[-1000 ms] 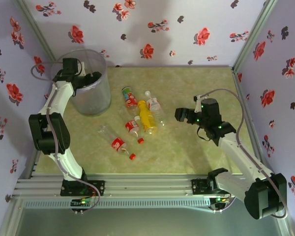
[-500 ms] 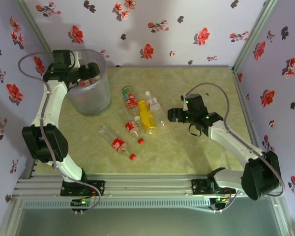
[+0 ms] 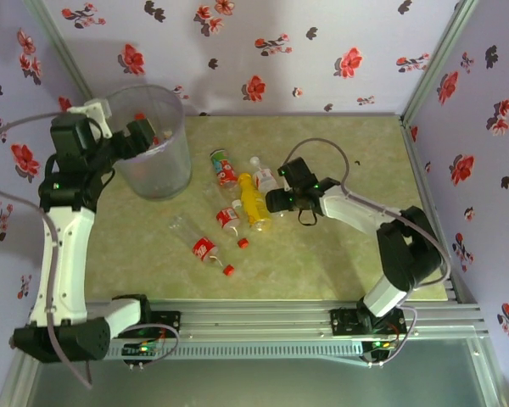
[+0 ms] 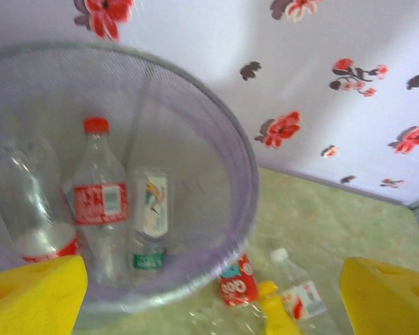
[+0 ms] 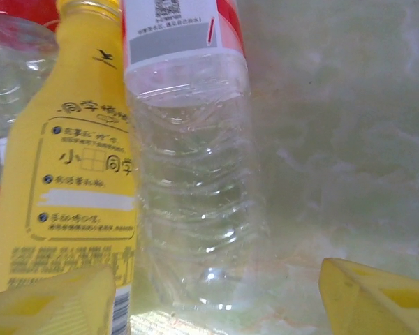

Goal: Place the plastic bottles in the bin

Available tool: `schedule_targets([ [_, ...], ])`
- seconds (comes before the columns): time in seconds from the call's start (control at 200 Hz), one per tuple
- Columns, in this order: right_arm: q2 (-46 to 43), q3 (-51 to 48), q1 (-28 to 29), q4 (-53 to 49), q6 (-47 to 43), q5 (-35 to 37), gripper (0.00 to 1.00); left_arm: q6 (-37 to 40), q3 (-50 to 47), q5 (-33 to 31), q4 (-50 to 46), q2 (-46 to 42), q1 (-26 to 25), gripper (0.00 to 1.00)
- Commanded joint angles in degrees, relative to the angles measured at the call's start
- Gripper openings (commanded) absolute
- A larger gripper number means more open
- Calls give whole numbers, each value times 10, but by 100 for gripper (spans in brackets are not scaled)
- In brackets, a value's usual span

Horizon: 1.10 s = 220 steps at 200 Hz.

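Observation:
The bin (image 3: 157,157) stands at the far left, and my left gripper (image 3: 146,134) hovers open over its near rim. Looking down from the left wrist, the bin (image 4: 216,139) holds three bottles, among them a red-capped one (image 4: 98,199) and a green-labelled one (image 4: 150,223). My left gripper (image 4: 209,307) has nothing between its fingers. My right gripper (image 3: 276,197) is low on the table at the clear white-capped bottle (image 3: 267,182) beside the yellow bottle (image 3: 254,203). In the right wrist view the gripper (image 5: 213,307) stands open, straddling the clear bottle's (image 5: 195,188) base, with a gap on the right; the yellow bottle (image 5: 77,174) lies just left.
Several more bottles lie mid-table: a red-labelled one (image 3: 223,170), a small one (image 3: 229,219) and a clear one with a red cap (image 3: 204,248). Flowered walls close in on three sides. Bare table lies to the right of my right arm.
My right arm has reached left and down to the clear bottle, its jaws narrowing. My left arm has pulled back and up from inside the bin.

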Motion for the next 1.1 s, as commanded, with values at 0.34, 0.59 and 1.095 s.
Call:
schedule_targets([
  [0.34,106,65,5,16,-15,6,84,-126,-182,11,67,-98,-93,95],
  [0.59,148,75,5,25,-12,5,80,-130,-199,10,87,-82,-112,95],
  [1.095,79,35,2,22,-18,33,60,-226,-236,71,242,-30,-164,96],
])
